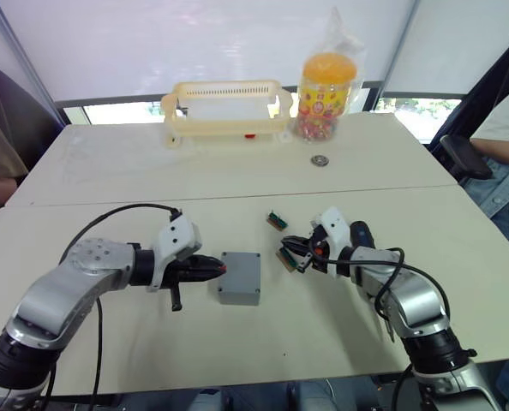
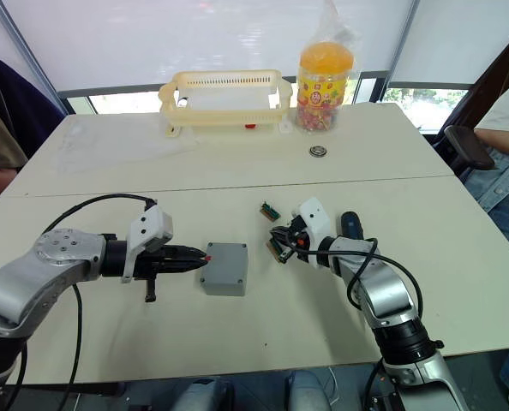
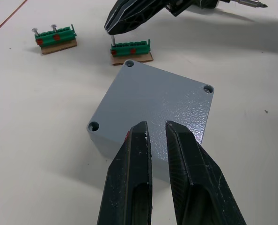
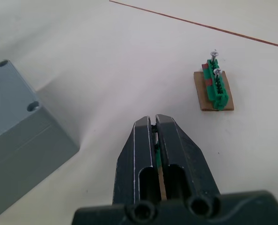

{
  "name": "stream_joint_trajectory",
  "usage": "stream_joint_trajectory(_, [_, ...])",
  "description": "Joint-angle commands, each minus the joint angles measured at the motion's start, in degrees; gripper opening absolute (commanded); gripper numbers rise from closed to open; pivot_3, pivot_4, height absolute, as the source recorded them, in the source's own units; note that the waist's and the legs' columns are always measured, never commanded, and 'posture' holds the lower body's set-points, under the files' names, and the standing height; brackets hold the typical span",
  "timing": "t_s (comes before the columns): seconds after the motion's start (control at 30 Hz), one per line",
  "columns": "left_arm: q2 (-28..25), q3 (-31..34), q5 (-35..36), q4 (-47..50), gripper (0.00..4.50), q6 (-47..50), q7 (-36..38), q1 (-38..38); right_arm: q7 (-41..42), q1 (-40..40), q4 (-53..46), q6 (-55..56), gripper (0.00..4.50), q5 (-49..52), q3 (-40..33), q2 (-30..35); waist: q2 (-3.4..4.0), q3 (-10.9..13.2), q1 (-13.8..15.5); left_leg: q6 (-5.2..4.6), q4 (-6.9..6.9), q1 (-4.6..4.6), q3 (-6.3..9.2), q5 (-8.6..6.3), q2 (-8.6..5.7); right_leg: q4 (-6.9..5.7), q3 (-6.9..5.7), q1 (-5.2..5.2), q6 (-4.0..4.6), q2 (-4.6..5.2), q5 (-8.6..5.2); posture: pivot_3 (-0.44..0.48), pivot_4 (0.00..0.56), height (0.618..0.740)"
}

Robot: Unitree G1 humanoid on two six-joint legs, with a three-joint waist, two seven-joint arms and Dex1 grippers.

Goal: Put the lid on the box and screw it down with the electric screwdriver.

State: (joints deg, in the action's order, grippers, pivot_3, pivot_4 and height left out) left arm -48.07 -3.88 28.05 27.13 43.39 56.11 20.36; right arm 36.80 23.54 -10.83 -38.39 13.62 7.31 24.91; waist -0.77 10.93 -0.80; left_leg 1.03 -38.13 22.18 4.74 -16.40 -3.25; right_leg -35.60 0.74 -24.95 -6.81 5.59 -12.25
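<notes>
A: The box [image 1: 240, 277] sat mid-table [image 1: 237, 171], lid [image 3: 153, 101] already on, corner holes empty.
B: So screwing remained?
A: I'd judge so. The left gripper [image 1: 215, 269] stood slightly parted at the box's side; the right gripper [image 4: 156, 129] was closed just above a green screw holder [image 3: 131, 49]. The screwdriver [image 1: 360, 233] lay by the right arm.

You're looking at two pale tables [image 1: 237, 167] pushed together, the seam running left to right across the middle. Behind the far table hangs a white blind [image 1: 212, 38], with a strip of bright window [image 1: 122, 112] under it (daylight comes in there). A dark chair [image 1: 6, 111] stands at far left, and a person in denim [image 1: 505, 163] sits at the right edge.
</notes>
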Motion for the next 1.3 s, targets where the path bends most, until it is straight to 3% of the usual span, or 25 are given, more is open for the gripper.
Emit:
stream_joint_trajectory(0.03, [0.1, -0.6, -0.1, 0.3, 0.56, -1.0, 0.1, 0.2, -0.4, 1.3, -3.0, -0.1, 0.08, 1.0, -1.6, 0.1, 0.0, 0.0, 0.0, 0.0, 0.0, 0.0, 0.0, 0.0, 0.0, 0.0, 0.0, 0.0, 0.0, 0.0, 0.0, 0.0, 0.15, 0.74])
stream_joint_trajectory(0.43, [-0.7, -0.2, -0.1, -0.1, 0.56, -0.9, 1.1, 0.7, -0.1, 5.0, -16.1, -9.2, 0.08, 9.4, -3.3, 0.3, 0.0, 0.0, 0.0, 0.0, 0.0, 0.0, 0.03, 0.0, 0.02, -0.03, -0.01, -0.02, 0.0, 0.0, 0.0, 0.0, 0.15, 0.74])
stream_joint_trajectory(0.8, [-0.4, -0.5, -0.7, -0.6, 0.56, -1.2, 1.4, 1.1, -0.8, 3.3, -15.3, -6.9, 0.08, 7.7, 2.2, 0.2, 0.0, 0.0, 0.0, 0.0, -0.01, 0.0, 0.01, 0.0, 0.01, -0.05, 0.0, -0.02, 0.0, 0.01, 0.0, 0.0, 0.15, 0.74])
stream_joint_trajectory(1.3, [-0.3, -0.4, -0.5, 0.1, 0.56, -0.9, 1.0, 0.7, -0.4, 0.6, -15.2, -5.8, 0.08, 7.1, 4.0, 1.3, 0.0, 0.0, 0.0, 0.0, -0.01, 0.0, 0.02, 0.0, 0.01, -0.05, -0.01, -0.02, 0.0, 0.01, 0.0, 0.0, 0.15, 0.74])
